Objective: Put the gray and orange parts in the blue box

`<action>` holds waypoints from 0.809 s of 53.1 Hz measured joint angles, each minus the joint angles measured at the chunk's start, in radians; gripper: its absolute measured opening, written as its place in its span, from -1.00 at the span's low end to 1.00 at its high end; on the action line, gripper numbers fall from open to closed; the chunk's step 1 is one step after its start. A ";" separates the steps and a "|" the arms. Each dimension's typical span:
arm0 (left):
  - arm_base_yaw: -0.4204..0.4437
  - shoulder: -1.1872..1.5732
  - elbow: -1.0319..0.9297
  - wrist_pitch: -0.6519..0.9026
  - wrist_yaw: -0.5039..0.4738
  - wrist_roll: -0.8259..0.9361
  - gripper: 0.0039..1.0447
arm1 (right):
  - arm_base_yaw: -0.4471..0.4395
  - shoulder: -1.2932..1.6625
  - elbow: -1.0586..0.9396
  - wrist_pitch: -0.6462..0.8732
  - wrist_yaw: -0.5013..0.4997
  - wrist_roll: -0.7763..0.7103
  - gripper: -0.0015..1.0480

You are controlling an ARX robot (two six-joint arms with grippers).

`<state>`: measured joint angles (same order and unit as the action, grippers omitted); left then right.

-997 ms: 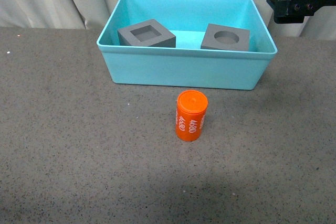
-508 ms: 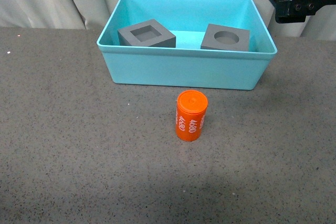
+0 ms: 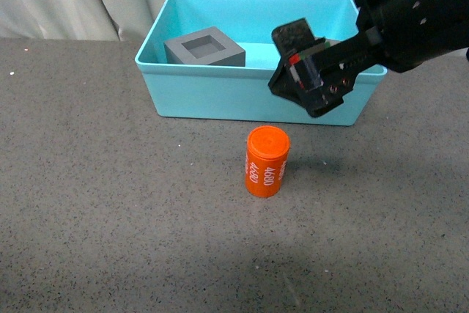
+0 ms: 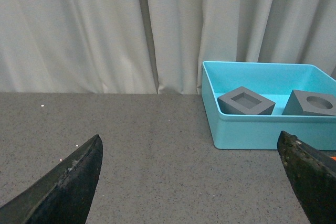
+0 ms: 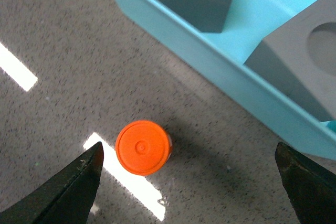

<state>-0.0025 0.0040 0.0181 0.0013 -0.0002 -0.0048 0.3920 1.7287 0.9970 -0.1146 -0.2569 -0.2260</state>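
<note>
R pincer [image 3: 306, 71], wide open & empty, hangs above the upright orange cylinder [image 3: 267, 161] on desk [image 3: 110, 203] just in front of blue box [image 3: 249, 93], prob. to grab it, as 2 gray cubes [image 3: 204, 47] already sit inside; L pincer [image 4: 189, 136] open, empty.

The orange cylinder [image 3: 267, 161] reads "4680" (white, printed sideways).

Even, soft light; sharp focus

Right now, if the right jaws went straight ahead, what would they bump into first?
Probably the orange can on the table, though it sits a little off-centre, so maybe the bare table beside it.
</note>
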 joint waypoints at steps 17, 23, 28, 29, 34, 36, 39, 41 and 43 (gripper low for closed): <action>0.000 0.000 0.000 0.000 0.000 0.000 0.88 | 0.061 0.157 0.056 -0.050 0.022 -0.035 0.81; 0.000 0.000 0.000 0.000 0.000 0.000 0.88 | 0.077 0.205 0.075 -0.065 0.034 -0.033 0.81; 0.000 0.000 0.000 0.000 0.000 0.000 0.88 | 0.092 0.246 0.097 -0.080 0.030 -0.023 0.81; 0.000 0.000 0.000 0.000 0.000 0.000 0.88 | 0.094 0.253 0.101 -0.083 0.030 -0.021 0.81; 0.000 0.000 0.000 0.000 0.000 0.000 0.88 | 0.104 0.283 0.130 -0.097 0.027 -0.014 0.81; 0.000 0.000 0.000 0.000 0.000 0.000 0.88 | 0.107 0.295 0.145 -0.101 0.040 -0.014 0.81; 0.000 0.000 0.000 0.000 0.000 0.000 0.88 | 0.109 0.315 0.169 -0.117 0.046 -0.007 0.72; 0.000 0.000 0.000 0.000 0.000 0.000 0.88 | 0.110 0.324 0.179 -0.124 0.061 -0.007 0.59; 0.000 0.000 0.000 0.000 0.000 0.000 0.88 | 0.113 0.335 0.190 -0.135 0.085 -0.007 0.42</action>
<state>-0.0025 0.0040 0.0181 0.0010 -0.0002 -0.0048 0.5045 2.0636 1.1866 -0.2501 -0.1722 -0.2333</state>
